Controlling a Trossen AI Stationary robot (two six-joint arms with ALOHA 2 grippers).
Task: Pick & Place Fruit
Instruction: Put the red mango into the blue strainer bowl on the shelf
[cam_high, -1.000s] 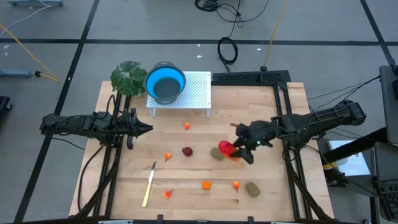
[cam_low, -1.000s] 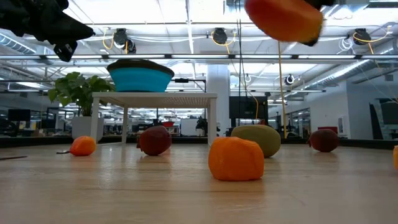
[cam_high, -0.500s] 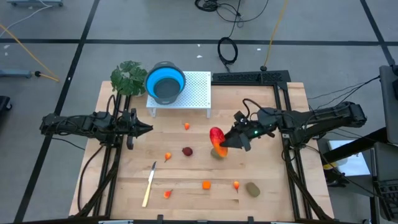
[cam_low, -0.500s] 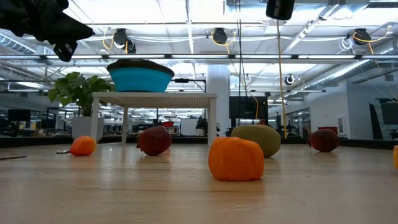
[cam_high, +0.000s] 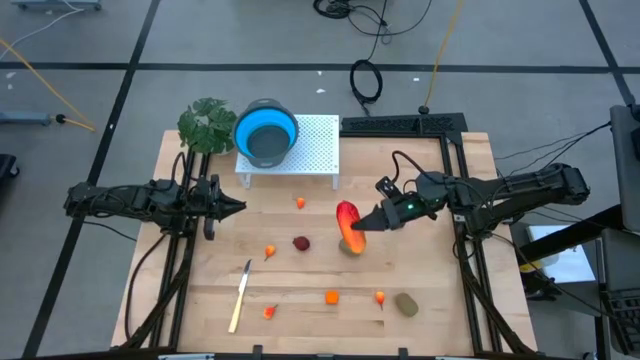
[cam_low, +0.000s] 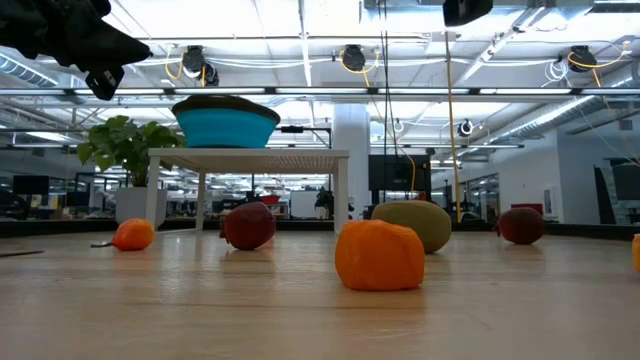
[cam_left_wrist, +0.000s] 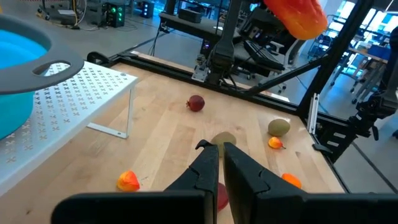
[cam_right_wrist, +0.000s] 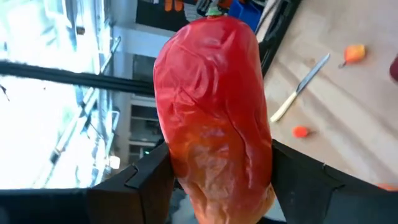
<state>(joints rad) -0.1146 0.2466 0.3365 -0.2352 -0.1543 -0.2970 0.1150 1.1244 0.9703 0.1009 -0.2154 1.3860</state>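
Red-orange piece (cam_right_wrist: 214, 118) hides fingers' (cam_right_wrist: 146, 180) tips.

Right pincer (cam_high: 362, 225) gripping; left pincer (cam_high: 238, 208) closed.

A: What are the arms like?
B: Both are black, built of jointed tubular links. The right arm (cam_high: 510, 192) has a thin black cable looping over its wrist.
A: And the left end effector (cam_left_wrist: 217, 163)?
B: Two slim black fingers, tapering to pointed tips, set on a blocky black body. The left arm (cam_high: 140, 200) matches it.
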